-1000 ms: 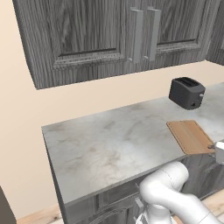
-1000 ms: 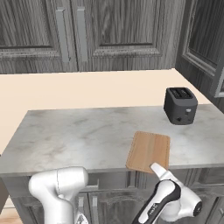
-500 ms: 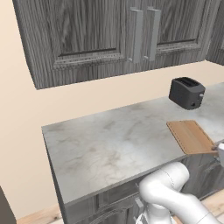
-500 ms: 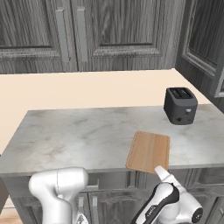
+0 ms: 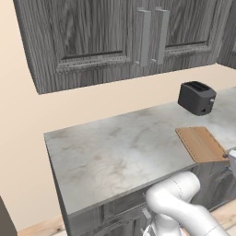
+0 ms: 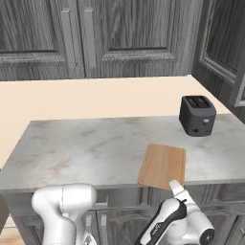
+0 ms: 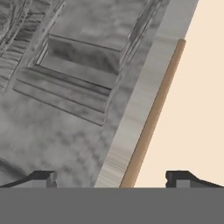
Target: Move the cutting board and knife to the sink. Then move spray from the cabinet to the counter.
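cutting board [image 6: 162,165] | flat, front edge of counter [image 6: 86,148] | cabinet [image 5: 92,41] doors shut

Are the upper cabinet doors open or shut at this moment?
Shut. In both base views the cabinet doors sit flush with each other, bar handles side by side, with no gap showing the inside.

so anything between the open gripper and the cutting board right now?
Nothing visible. In the hand view the gripper is open, and the cutting board shows edge-on between its fingertips, lying on the counter edge with no object in front of it. The toaster stands behind the board, apart from it.
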Tool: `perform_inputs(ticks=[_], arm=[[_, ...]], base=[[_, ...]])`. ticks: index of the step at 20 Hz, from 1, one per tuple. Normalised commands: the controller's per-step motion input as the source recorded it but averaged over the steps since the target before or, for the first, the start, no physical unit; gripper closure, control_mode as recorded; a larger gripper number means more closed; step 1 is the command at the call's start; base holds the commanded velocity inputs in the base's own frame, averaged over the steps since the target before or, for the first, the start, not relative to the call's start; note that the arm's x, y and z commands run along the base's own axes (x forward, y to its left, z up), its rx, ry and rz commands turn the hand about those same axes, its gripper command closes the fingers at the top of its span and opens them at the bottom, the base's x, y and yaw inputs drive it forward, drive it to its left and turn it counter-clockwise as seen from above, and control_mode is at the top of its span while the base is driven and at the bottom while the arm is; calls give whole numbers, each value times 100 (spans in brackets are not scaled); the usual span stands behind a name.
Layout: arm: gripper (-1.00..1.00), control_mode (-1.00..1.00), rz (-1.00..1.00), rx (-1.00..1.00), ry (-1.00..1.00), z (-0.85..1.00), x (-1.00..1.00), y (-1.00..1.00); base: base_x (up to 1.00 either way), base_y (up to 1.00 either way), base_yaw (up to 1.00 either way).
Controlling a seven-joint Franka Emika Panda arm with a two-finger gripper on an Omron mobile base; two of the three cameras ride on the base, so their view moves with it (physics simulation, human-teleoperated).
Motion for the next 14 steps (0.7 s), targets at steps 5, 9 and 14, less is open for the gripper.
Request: perform_inputs(ticks=[5,9,14], arm=[[-100,-100,-11,10,0,0,0,0],[-100,-100,-3,8,0,0,0,0],[-100,-100,0,0,0,1,0,0]], base=[[0,0,0],[0,0,0],[0,0,0]])
